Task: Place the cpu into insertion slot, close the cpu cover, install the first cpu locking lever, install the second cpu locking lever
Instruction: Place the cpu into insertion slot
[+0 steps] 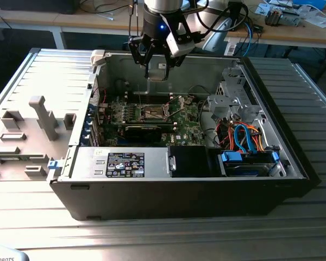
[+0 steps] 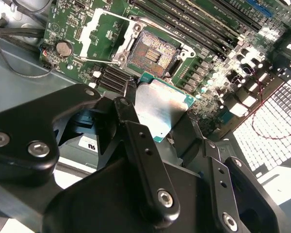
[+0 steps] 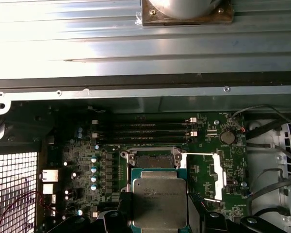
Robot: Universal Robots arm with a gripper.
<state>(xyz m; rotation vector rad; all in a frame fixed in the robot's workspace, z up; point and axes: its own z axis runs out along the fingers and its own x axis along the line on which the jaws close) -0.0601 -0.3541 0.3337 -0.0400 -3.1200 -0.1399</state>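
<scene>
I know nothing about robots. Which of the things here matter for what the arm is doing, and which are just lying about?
Part of the job:
cpu, held between the fingers of the gripper
insertion slot, empty
cpu cover, flipped open

Just there:
memory sticks
orange and blue cables
grey blocks outside the case

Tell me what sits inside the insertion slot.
Only bare tan-gold contacts show inside the insertion slot; no chip is seated. In the first wrist view the cpu, held by the gripper, hides part of it.
</scene>
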